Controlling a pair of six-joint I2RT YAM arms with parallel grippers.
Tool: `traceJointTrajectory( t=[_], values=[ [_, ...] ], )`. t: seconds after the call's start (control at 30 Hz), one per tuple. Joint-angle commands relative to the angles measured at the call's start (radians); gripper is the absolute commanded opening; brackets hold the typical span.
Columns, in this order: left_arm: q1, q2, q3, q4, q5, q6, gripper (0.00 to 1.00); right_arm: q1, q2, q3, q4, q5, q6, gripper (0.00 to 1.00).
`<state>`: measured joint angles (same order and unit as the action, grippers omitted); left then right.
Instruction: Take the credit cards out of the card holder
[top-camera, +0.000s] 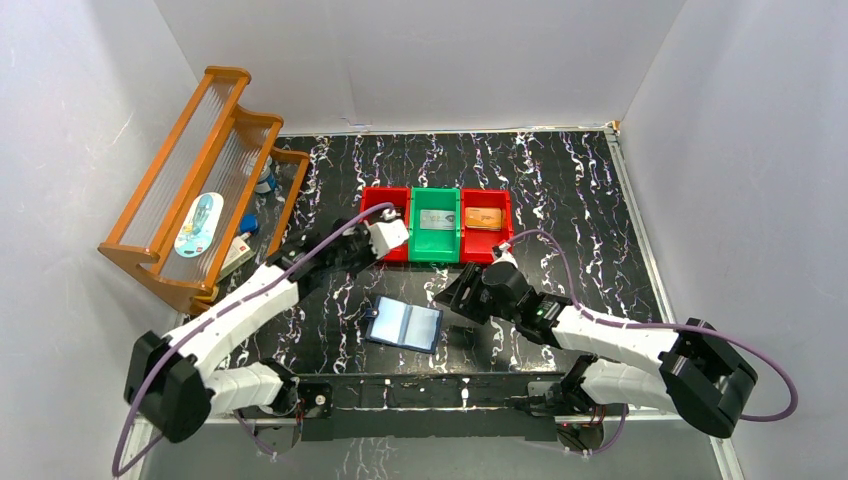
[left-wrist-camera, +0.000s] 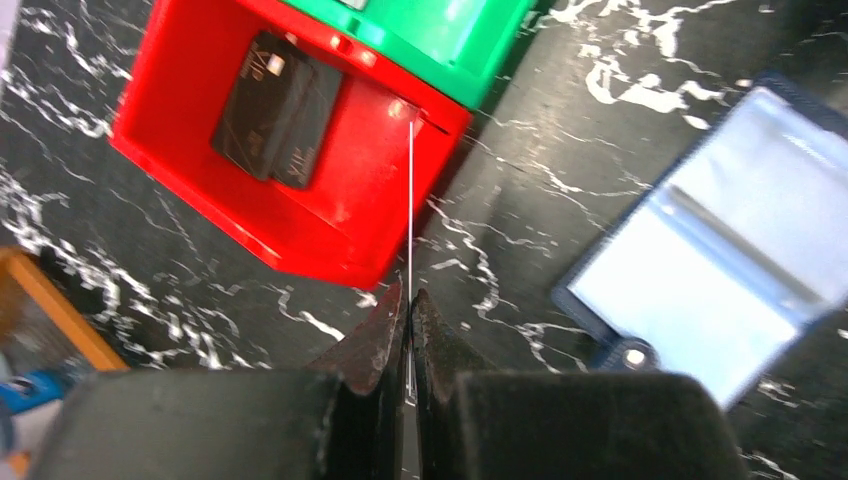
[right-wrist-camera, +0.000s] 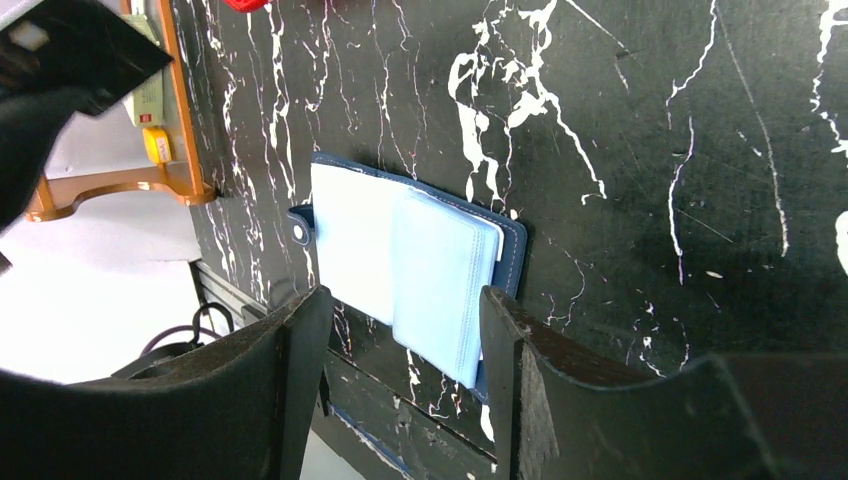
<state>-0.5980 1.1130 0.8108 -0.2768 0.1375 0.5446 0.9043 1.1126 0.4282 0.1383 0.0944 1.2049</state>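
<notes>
Left gripper (left-wrist-camera: 410, 300) is clenched on what looks like a black card (right-wrist-camera: 85, 45) (edge-on in its own view, just a thin pale line), poised at the near corner of the left red bin (left-wrist-camera: 340, 215). Right gripper (right-wrist-camera: 405, 300) hangs with jaws apart and empty above the card holder (top-camera: 405, 324), which lies open on the table (top-camera: 560, 200) between the arms, its pale sleeves showing no card. The step in hand, I judge, is dropping this card: the next move calls for carrying it over the bin, then letting go. Counted: two dark cards (left-wrist-camera: 275, 110) in that bin, one pinched, one silver card (top-camera: 436, 218) in the single green bin (top-camera: 435, 245), one orange card (top-camera: 483, 218) in the second red bin (top-camera: 487, 245); one holder.
</notes>
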Motion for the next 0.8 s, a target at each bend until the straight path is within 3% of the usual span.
traceJointTrajectory(
  t=[0.0, 0.4, 0.6, 0.77],
  values=[
    [0.004, 0.122, 0.139, -0.032, -0.052, 0.216, 0.00, -0.002, -0.020, 0.008, 0.023, 0.040, 0.009, 0.65],
    [0.036, 0.449, 0.256, 0.231, -0.190, 0.461, 0.00, -0.005, -0.067, 0.001, -0.027, 0.092, 0.028, 0.66],
    [0.058, 0.658, 0.385, 0.317, -0.222, 0.478, 0.00, -0.007, -0.086, -0.008, -0.049, 0.115, 0.031, 0.68],
    [0.063, 0.709, 0.384, 0.355, -0.233, 0.478, 0.00, -0.009, -0.123, -0.022, -0.068, 0.135, 0.034, 0.69]
  ],
)
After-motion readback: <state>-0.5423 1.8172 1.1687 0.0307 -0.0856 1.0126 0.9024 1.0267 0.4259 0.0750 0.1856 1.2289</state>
